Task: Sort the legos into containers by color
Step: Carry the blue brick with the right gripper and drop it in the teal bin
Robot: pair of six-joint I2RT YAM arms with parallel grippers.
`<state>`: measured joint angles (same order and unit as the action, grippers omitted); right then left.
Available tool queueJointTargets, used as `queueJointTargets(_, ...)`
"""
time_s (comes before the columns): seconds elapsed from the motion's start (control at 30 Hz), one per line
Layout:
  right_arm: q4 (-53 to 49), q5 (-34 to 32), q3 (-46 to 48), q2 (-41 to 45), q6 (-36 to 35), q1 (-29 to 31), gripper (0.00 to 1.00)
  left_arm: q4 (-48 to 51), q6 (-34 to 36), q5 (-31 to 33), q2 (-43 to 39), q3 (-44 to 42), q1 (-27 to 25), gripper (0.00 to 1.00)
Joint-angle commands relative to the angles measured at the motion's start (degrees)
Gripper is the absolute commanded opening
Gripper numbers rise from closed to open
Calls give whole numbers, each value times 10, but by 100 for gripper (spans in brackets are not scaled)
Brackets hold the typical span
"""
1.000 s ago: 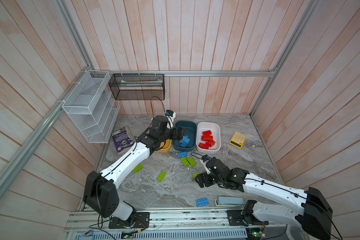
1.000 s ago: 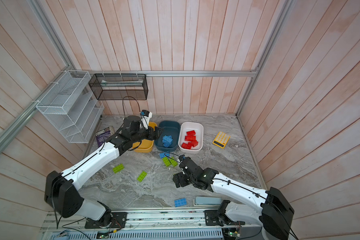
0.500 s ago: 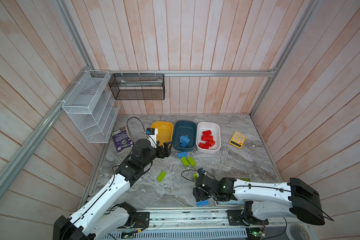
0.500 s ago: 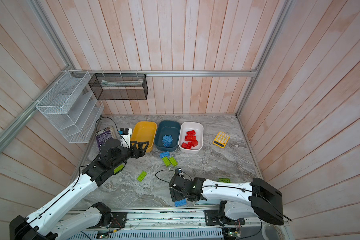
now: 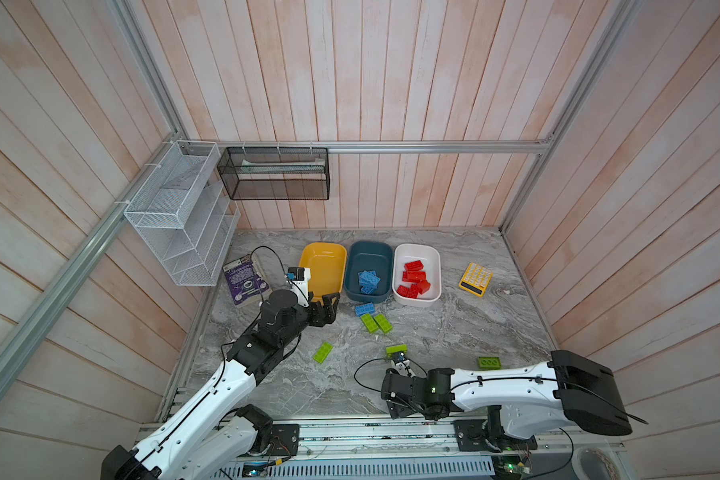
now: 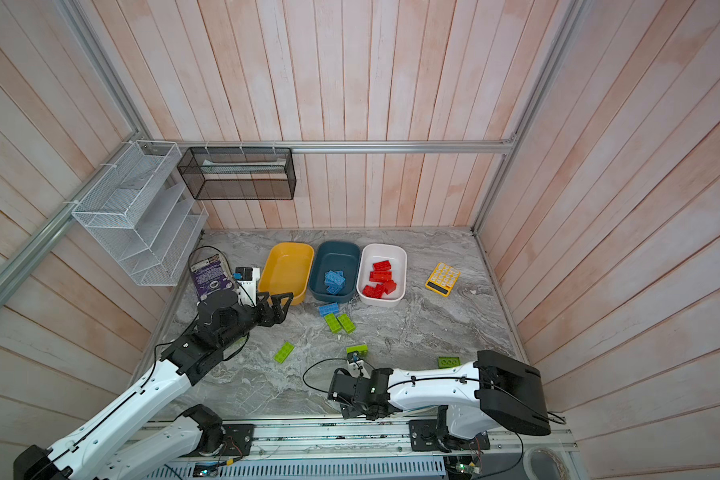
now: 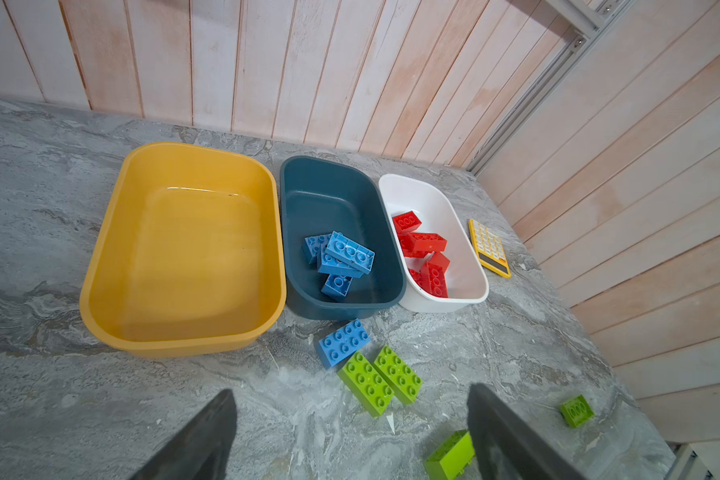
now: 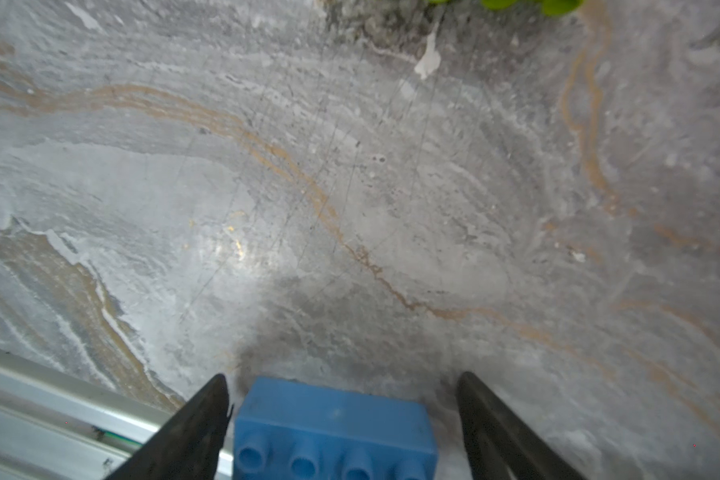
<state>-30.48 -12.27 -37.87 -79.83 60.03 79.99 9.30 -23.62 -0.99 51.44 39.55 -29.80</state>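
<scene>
Straddling: R gripper (image 8: 342, 375) jaws apart round blue brick (image 8: 333, 419), unclamped.
L gripper (image 7: 351, 387): apart, empty.
Next: squeeze, lift, carry to teal tub (image 7: 329, 195).

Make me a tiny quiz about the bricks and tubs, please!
1. True or false: the yellow tub holds bricks.
2. What colour brick sits between the fingers of the right gripper? A red, B blue, C green.
3. Fill in: the red bricks lie in the ___ tub.
Key: 1 false. 2 B, the blue brick. 3 white, the white tub.
</scene>
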Motion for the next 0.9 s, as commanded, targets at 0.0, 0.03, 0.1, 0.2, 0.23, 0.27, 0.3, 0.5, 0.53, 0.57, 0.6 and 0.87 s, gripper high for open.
queueJointTargets(0.0, -22, 6, -6, -23, 29, 11, 83, -12, 1, 7, -12, -11, -2, 88)
queueJointTargets(0.03, -23, 5, -8, -27, 29, 12, 81, -11, 1, 6, -11, -10, -2, 88)
queueJointTargets(0.1, -26, 2, -12, -30, 30, 12, 77, -10, 1, 7, -12, -10, -2, 88)
queueJointTargets(0.2, -27, -2, -11, -23, 32, 12, 68, -9, 1, 6, -12, -11, -2, 88)
queueJointTargets(0.23, -27, -4, -11, -20, 32, 12, 64, -9, 1, 6, -12, -10, -2, 88)
queueJointTargets(0.27, -27, -6, -12, -16, 32, 12, 60, -9, 0, 6, -12, -11, -2, 88)
queueJointTargets(0.3, -29, -9, -15, -14, 31, 12, 59, -9, -1, 6, -11, -11, -2, 88)
queueJointTargets(0.5, -47, -17, -54, -9, -7, -4, 53, -2, -5, 5, -14, -13, -2, 88)
queueJointTargets(0.53, -48, -16, -60, -7, -18, -14, 53, 1, -7, 5, -16, -13, -2, 88)
queueJointTargets(0.57, -50, -14, -69, -2, -35, -28, 53, 8, -8, 5, -21, -13, -1, 88)
queueJointTargets(0.6, -51, -14, -79, 4, -52, -44, 53, 15, -10, 4, -27, -13, -2, 88)
queueJointTargets(0.87, -43, 12, -224, -21, -251, -204, 48, 100, -29, 55, -116, -34, -1, 88)
